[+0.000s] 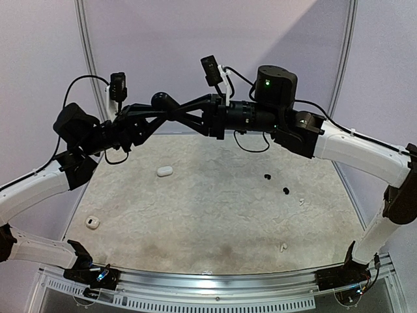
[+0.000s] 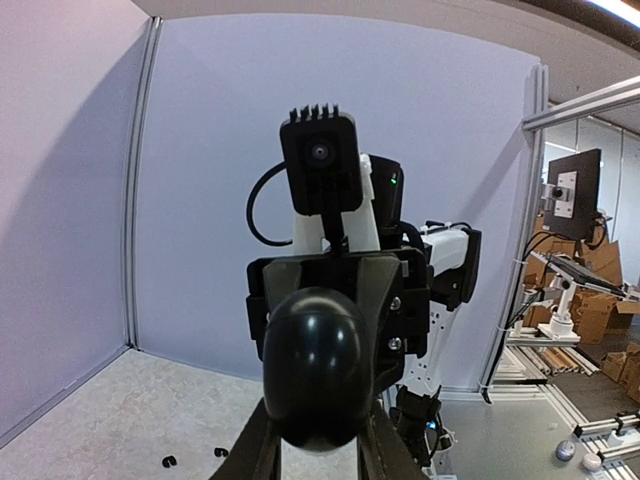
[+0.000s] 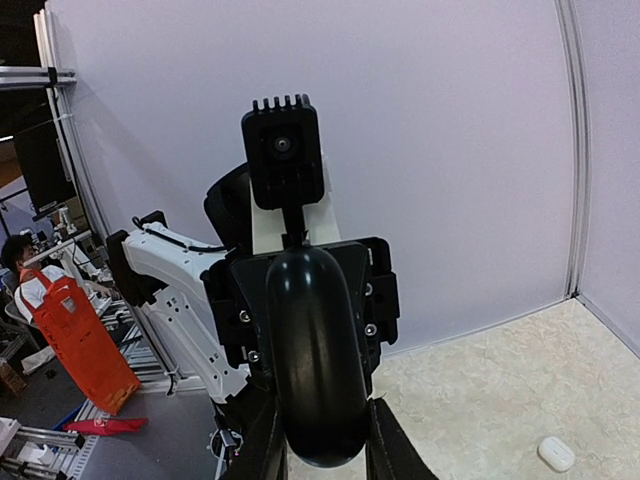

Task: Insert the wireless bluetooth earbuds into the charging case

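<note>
left gripper (image 2: 318,455): clamped on the black case (image 2: 315,365), up in the air
right gripper (image 3: 318,450): fingers hug that same case from the other side, can't tell if it's squeezing
black buds (image 1: 267,176) (image 1: 285,190): loose on the table (image 1: 215,215), right of middle
white buds (image 1: 301,201) (image 1: 283,248): two visible, near the right edge
white case (image 1: 164,171): table, left of middle

black case (image 2: 315,375): glossy smooth plastic | white case (image 1: 164,171): smooth plastic | surface (image 1: 215,215): matt, mottled, stone-like
</note>
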Robot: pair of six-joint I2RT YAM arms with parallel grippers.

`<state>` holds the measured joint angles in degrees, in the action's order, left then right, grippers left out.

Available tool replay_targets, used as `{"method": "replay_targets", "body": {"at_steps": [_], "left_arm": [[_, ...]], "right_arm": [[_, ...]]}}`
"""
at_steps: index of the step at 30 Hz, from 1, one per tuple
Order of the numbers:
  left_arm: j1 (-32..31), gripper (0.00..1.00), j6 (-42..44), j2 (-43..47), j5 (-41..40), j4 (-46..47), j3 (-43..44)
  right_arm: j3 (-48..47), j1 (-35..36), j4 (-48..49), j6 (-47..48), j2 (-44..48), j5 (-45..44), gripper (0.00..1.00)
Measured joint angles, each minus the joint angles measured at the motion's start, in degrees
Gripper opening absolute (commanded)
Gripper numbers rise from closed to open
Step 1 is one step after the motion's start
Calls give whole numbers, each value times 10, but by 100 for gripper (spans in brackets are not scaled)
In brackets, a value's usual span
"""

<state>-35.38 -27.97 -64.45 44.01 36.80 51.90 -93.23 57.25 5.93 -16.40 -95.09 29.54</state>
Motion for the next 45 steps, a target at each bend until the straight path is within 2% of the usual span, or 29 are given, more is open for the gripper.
{"method": "replay_targets", "body": {"at_steps": [4, 5, 7, 8, 9, 11, 16, 20, 23, 30, 36, 38, 43, 45], "left_arm": [[0, 0, 0, 0, -1, 3, 0], [0, 6, 0, 0, -1, 3, 0], [0, 52, 1, 0, -1, 2, 0], [0, 72, 4, 0, -1, -1, 0], [0, 82, 13, 0, -1, -6, 0], [0, 89, 40, 2, 2, -23, 0], [19, 90, 177, 20, 22, -143, 2], [33, 76, 320, 30, 39, -292, 23], [34, 69, 389, 30, 57, -375, 39], [27, 68, 396, 28, 87, -410, 44], [5, 67, 366, 20, 94, -399, 44], [1, 64, 361, 16, 93, -396, 44], [-7, 47, 352, 13, 83, -393, 44], [-10, 44, 356, 12, 80, -391, 45]], "right_arm": [[-6, -1, -5, 3, -3, 12, 0], [-6, -1, -6, 4, -3, 12, 0], [-8, -1, -12, 7, -3, 12, 0], [-9, -1, -16, 10, -3, 11, 0], [-9, -1, -22, 13, -2, 10, 0], [-9, -1, -49, 24, -2, 3, 0], [-23, 0, -173, 69, 6, -31, 0], [-65, 2, -283, 138, 21, -57, 0], [-103, 9, -358, 207, 33, -67, 0], [-231, 26, -503, 327, 13, -94, 0], [-264, 34, -570, 376, -31, -115, 0], [-272, 39, -590, 386, -46, -126, 0], [-275, 49, -614, 398, -56, -139, 0], [-278, 51, -617, 399, -56, -141, 0]]}}
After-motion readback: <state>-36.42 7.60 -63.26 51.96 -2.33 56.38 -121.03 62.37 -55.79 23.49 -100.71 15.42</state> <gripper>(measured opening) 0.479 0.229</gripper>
